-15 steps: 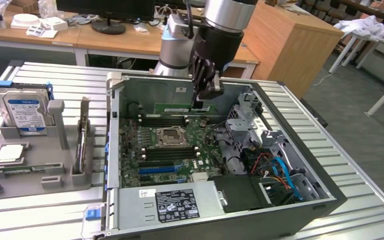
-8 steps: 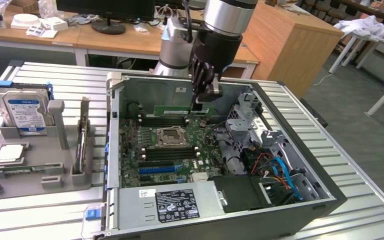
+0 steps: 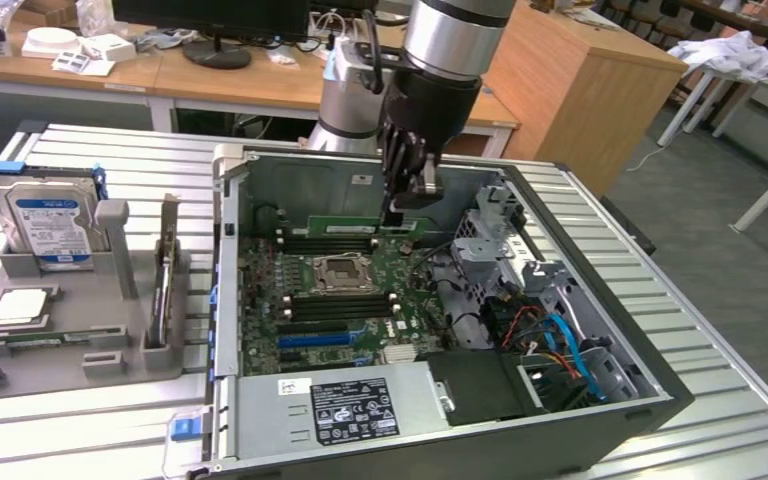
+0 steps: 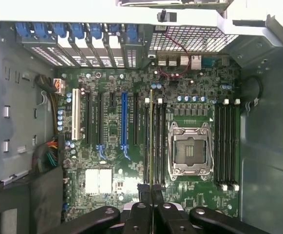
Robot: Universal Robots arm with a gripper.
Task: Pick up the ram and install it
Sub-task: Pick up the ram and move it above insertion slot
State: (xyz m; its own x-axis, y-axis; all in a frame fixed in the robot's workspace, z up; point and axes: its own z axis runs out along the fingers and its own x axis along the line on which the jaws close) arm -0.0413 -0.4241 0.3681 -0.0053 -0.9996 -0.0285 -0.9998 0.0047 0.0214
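I've got the black hand (image 4: 151, 189) clenched on the long thin green ram stick (image 4: 151, 141), edge-on over black motherboard slots (image 4: 159, 141); white power-supply label (image 3: 353, 408) unreadable.

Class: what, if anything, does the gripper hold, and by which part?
The gripper holds the ram, pinched on its upper edge near the end at the exterior view's right.

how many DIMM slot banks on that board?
2. First bank on one side of the CPU socket; second bank on the opposite side, in line with the ram held in the gripper.
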